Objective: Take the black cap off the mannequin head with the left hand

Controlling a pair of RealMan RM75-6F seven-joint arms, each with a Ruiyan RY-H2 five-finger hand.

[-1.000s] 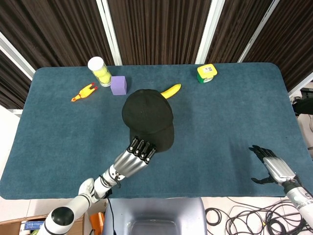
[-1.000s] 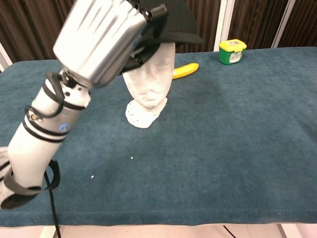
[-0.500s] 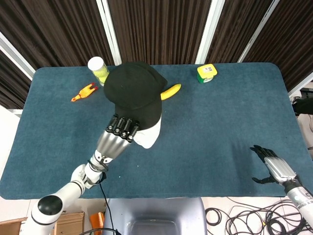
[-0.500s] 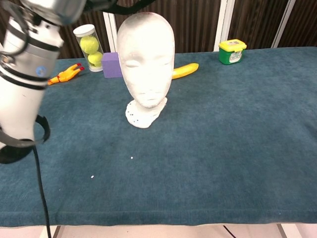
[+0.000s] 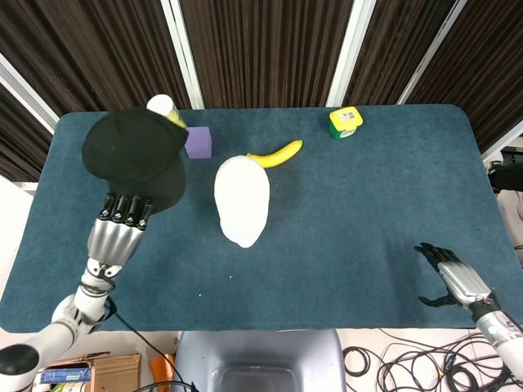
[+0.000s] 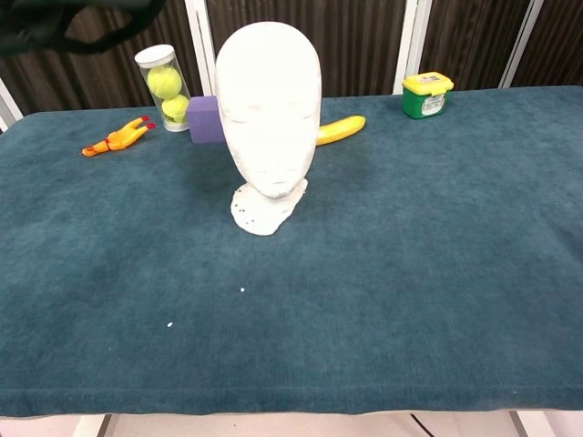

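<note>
The black cap (image 5: 134, 155) hangs in the air over the table's left side, held by its brim in my left hand (image 5: 119, 232). In the chest view only the cap's lower edge (image 6: 73, 25) shows at the top left. The white mannequin head (image 5: 242, 198) stands bare and upright in the middle of the table, facing me (image 6: 271, 109). My right hand (image 5: 453, 280) rests open near the table's front right edge, holding nothing.
Along the back stand a tube of tennis balls (image 6: 162, 86), a purple block (image 6: 205, 119), a banana (image 6: 341, 129) and a yellow-green container (image 6: 426, 96). A rubber chicken (image 6: 117, 138) lies at the back left. The blue cloth (image 5: 368, 204) covers the table.
My left hand lifted the cap off the mannequin head and carried it left, away from the head. The head now stands bare. The right hand has not moved.
</note>
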